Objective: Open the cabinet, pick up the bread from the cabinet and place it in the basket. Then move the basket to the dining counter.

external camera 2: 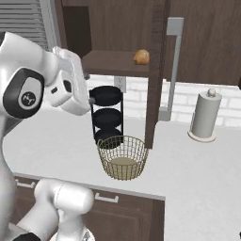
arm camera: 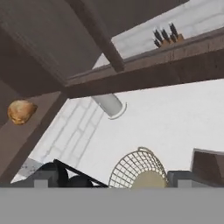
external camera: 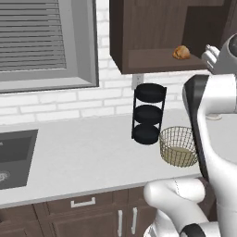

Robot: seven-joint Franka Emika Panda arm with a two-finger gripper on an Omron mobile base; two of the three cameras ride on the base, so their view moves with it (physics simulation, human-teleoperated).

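the cabinet [external camera 2: 155, 70] stands open, its door swung out edge-on toward us with the long silver handle [external camera 2: 173, 66] facing the room, so we have a clear way to the bread [external camera 2: 141, 57], which sits alone on the bottom shelf. the basket [external camera 2: 122, 157] waits on the table just below, beside the black three-tier rack [external camera: 148, 113], handy for the drop. our jaws are spread wide and hold nothing; they hang level with the shelf, apart from the bread. the fingertips are in view near the hand view's bottom edge, and the dining counter is hidden from us.
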